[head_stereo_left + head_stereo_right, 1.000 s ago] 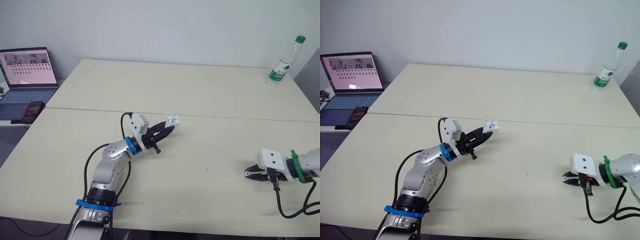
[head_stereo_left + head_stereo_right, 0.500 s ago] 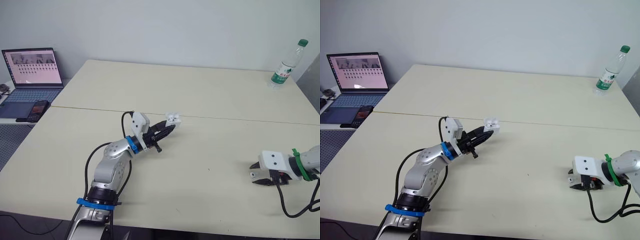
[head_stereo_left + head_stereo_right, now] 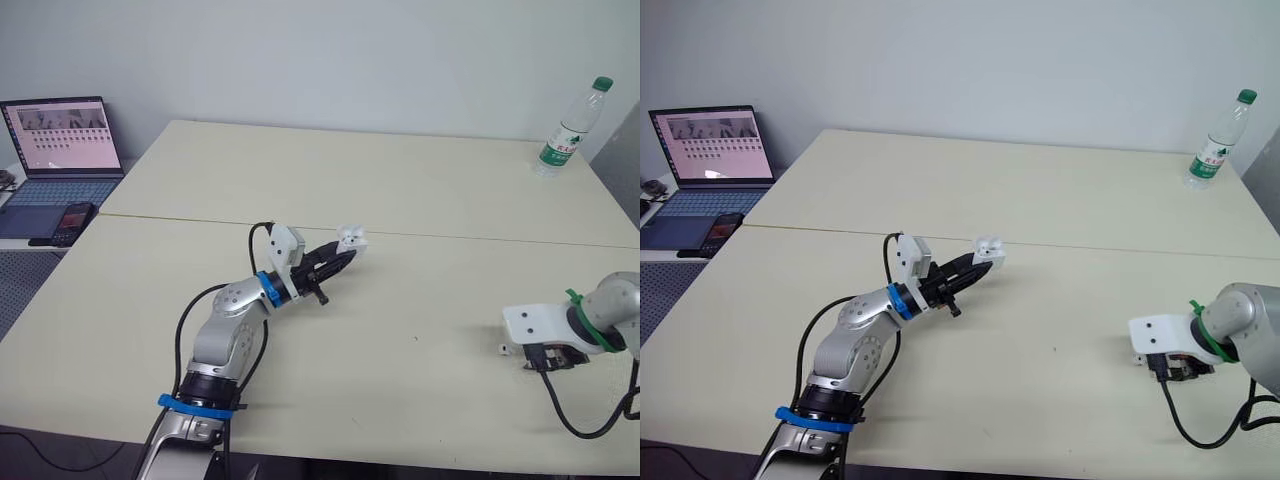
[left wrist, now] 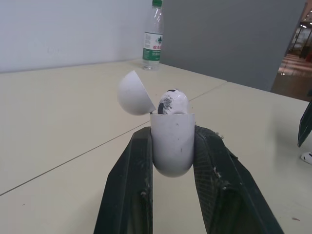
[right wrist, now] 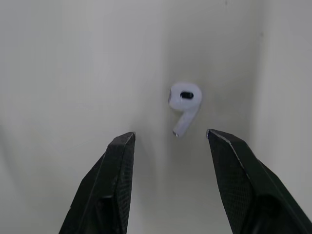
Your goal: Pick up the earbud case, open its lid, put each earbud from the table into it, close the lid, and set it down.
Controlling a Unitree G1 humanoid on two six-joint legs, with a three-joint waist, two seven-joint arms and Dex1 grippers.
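While an earbud (image 5: 184, 105) lies on the table (image 3: 400, 190), a laptop (image 3: 60, 140) sits leftward.

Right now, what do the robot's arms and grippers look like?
Both arms are silver metal with looping black cables. The left arm wears blue rings, the right arm a green ring. Each wrist carries a white boxy camera housing. The left gripper and right gripper each have two tapered black fingers.
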